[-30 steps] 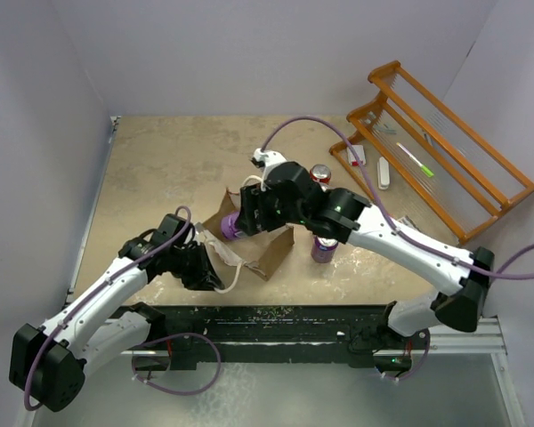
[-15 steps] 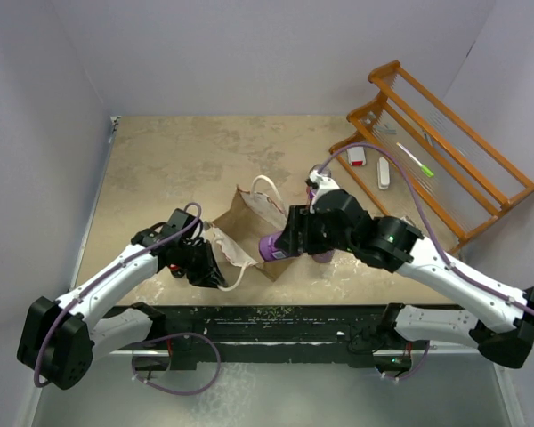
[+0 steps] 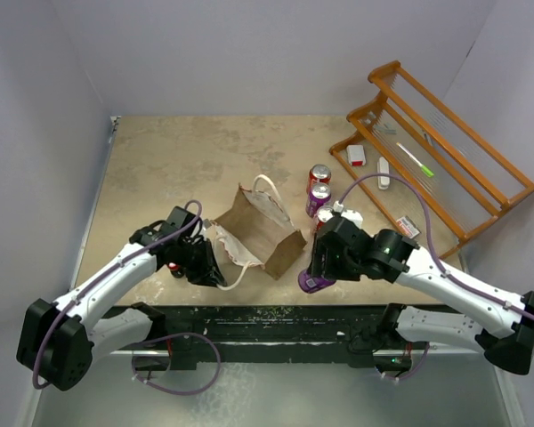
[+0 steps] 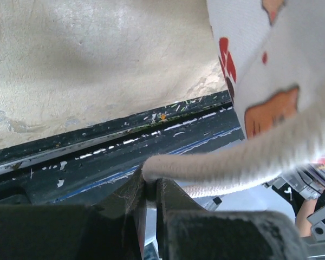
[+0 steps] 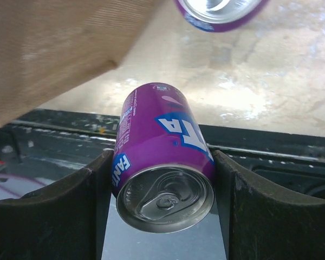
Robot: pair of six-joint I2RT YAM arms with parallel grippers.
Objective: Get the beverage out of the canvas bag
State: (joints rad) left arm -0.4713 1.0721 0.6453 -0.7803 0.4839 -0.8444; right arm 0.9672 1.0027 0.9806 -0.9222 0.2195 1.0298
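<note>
The canvas bag (image 3: 260,229) stands open mid-table, tan-brown inside showing, its white printed face (image 4: 271,59) close in the left wrist view. My left gripper (image 3: 215,269) is shut on one white loop handle (image 4: 233,162) at the bag's near-left. My right gripper (image 3: 313,277) is shut on a purple Fanta can (image 5: 162,162), held tilted outside the bag near the table's front edge; the can shows purple in the top view (image 3: 308,283). The bag's tan side (image 5: 59,49) sits left of it.
A red can (image 3: 319,174) and a purple can (image 3: 318,197) stand right of the bag; the purple one shows at the right wrist view's top (image 5: 219,13). An orange wooden rack (image 3: 436,147) stands at back right, with small items beside it. The black front rail (image 3: 276,320) runs along the near edge.
My right gripper has drawn the purple can out of the bag and moved it right and toward the front edge. The bag has shifted but still stands open. My left gripper keeps its hold on the handle.
</note>
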